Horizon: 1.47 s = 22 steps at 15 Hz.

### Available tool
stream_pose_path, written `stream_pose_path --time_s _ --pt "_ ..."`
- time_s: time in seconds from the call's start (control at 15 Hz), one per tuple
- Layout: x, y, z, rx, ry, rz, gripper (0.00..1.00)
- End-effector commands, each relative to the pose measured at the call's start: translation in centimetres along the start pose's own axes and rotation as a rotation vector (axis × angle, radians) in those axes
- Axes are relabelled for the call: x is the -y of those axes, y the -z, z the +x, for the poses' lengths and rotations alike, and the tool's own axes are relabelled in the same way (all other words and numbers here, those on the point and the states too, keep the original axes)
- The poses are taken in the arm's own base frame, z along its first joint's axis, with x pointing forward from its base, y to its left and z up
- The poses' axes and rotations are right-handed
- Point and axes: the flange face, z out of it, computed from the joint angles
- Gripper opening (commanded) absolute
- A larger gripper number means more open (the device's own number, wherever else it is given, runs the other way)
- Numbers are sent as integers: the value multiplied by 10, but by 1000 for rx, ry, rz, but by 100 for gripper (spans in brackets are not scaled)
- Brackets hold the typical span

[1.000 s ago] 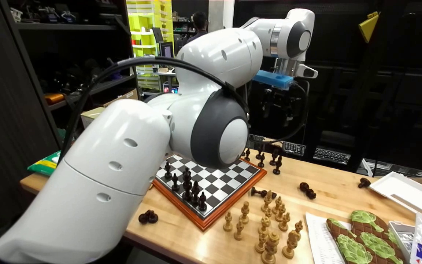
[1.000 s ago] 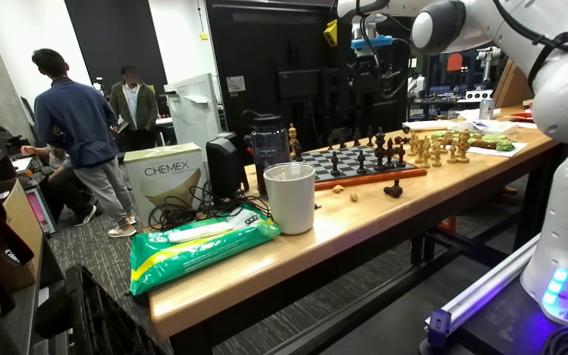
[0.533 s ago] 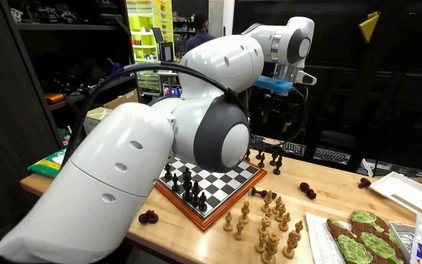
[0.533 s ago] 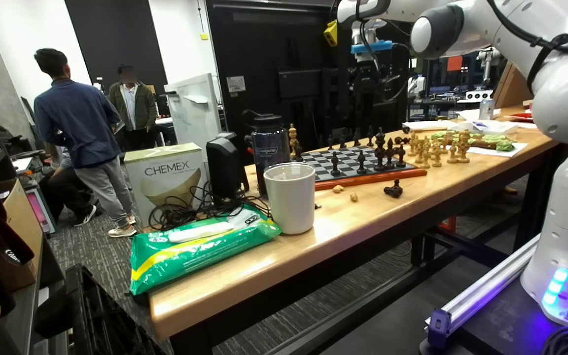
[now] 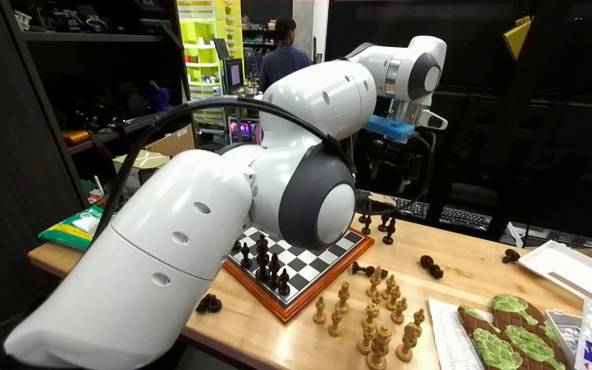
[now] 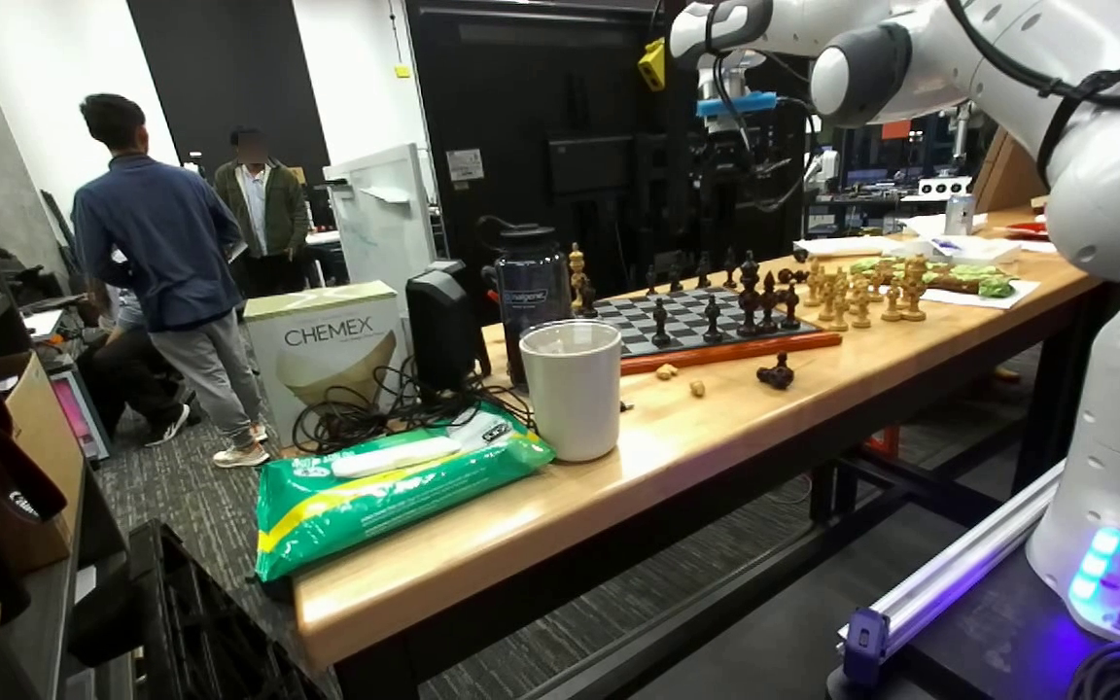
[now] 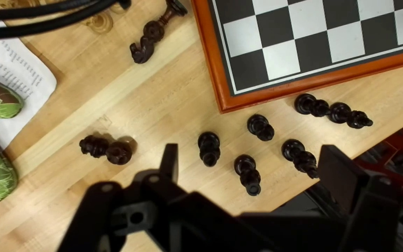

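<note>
My gripper (image 7: 248, 161) hangs unclenched, jaws wide, nothing held. Dark chess pieces (image 7: 248, 175) stand clustered below it. If I descend off-centre, wide jaws may topple close-set neighbours or clip chessboard (image 7: 313, 42).

The white arm (image 5: 265, 190) reaches high over the counter (image 5: 470, 264), its claw (image 7: 252, 162) pointing down near the far edge, jaws wide apart.
</note>
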Motion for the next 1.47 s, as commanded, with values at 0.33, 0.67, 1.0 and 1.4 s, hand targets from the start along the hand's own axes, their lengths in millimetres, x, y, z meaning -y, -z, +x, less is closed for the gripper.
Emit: stream_pose_path --time_s 0.33,0.67,1.0,1.4 --pt "-12 -11 9 31 -4 57 100" --pt "-6 -17 9 40 2 50 100" --pt "0 -25 11 47 8 65 100" --pt "-5 -44 19 73 6 84 100"
